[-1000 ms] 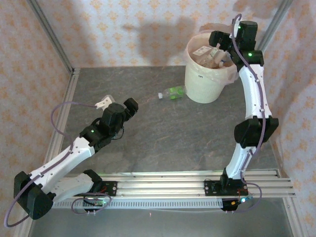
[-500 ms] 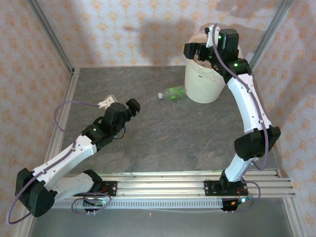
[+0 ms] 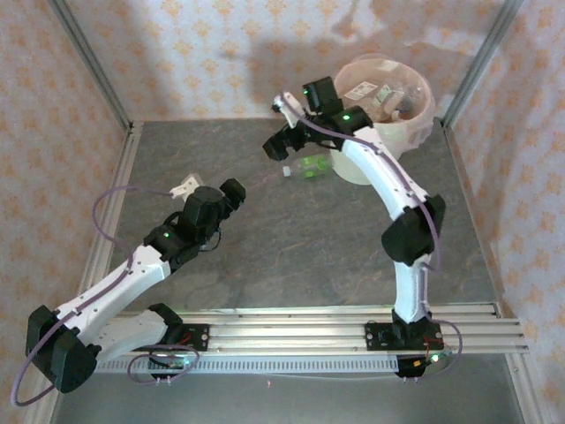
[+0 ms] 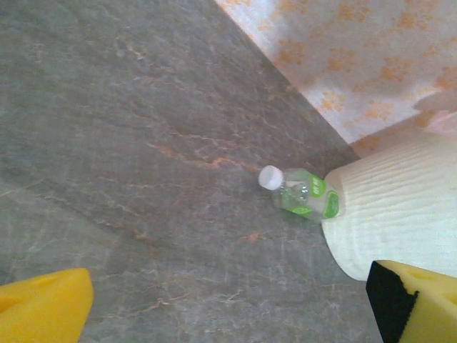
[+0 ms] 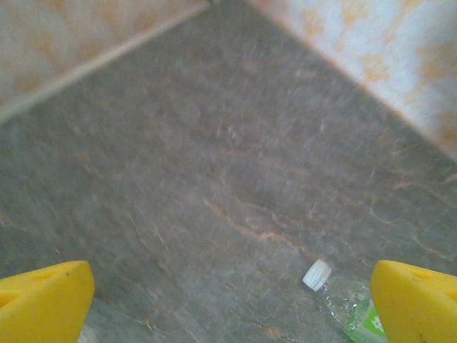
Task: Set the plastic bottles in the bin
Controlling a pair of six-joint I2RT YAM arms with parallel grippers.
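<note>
One bottle point(image 3: 311, 165) remains beside the bin point(image 3: 408, 137).
Right end effector point(image 5: 228, 300), apart, has swung over it from the bin; left end effector point(image 4: 228, 307) also apart.

Brightness: even, moderately bright, warm.
Shadows: soft, diffuse patches on the back wall point(image 3: 291, 53).
Focus: top view sharp; left wrist view slightly soft; right wrist view blurred throughout.

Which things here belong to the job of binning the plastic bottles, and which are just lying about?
Part of the job: the green-labelled bottle lying beside the bin; the bottles already inside it.
Just there: the metal rail under the arms; the patterned walls.
</note>
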